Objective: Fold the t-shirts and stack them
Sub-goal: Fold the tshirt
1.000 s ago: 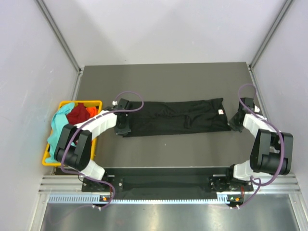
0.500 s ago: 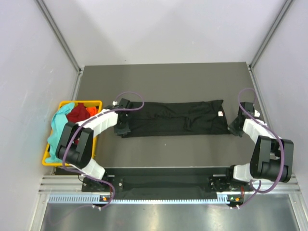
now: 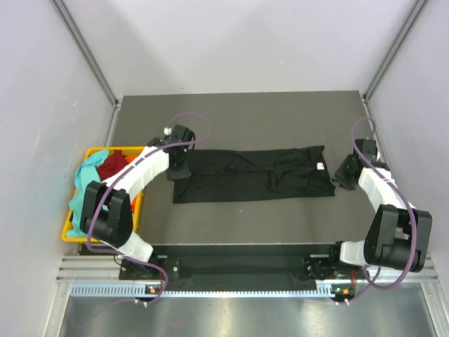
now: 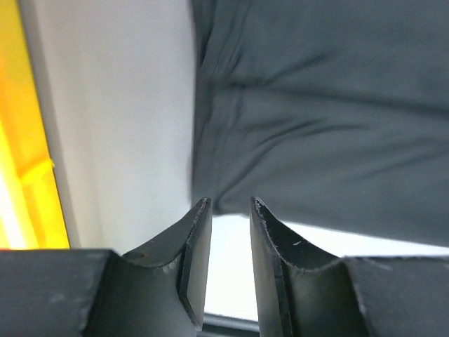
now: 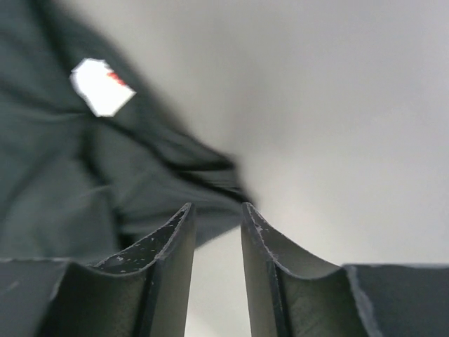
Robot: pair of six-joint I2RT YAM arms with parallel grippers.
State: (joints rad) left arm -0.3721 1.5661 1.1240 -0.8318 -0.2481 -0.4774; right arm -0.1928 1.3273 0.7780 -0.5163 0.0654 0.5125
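A black t-shirt (image 3: pixel 256 174) lies folded into a long strip across the table, its small white neck label (image 3: pixel 322 166) near the right end. My left gripper (image 3: pixel 180 168) hovers at the strip's left end, jaws open, nothing between them; in the left wrist view (image 4: pixel 230 205) the black cloth (image 4: pixel 323 126) lies just beyond the tips. My right gripper (image 3: pixel 342 175) stands just off the right end, jaws open and empty (image 5: pixel 216 208), with the shirt's corner (image 5: pixel 105 175) and label (image 5: pixel 100 86) ahead on the left. Teal (image 3: pixel 84 179), red (image 3: pixel 112 166) and orange (image 3: pixel 133 163) t-shirts lie in the basket.
A yellow plastic basket (image 3: pixel 125 150) stands at the table's left edge, seen as a yellow wall (image 4: pixel 21 168) in the left wrist view. Grey walls enclose the table on three sides. Bare dark tabletop (image 3: pixel 238 119) extends behind the shirt.
Both grippers have let go of the black shirt's ends and opened. The left one has lifted and moved back a little; the right one has drawn slightly away. The shirt now lies flat.
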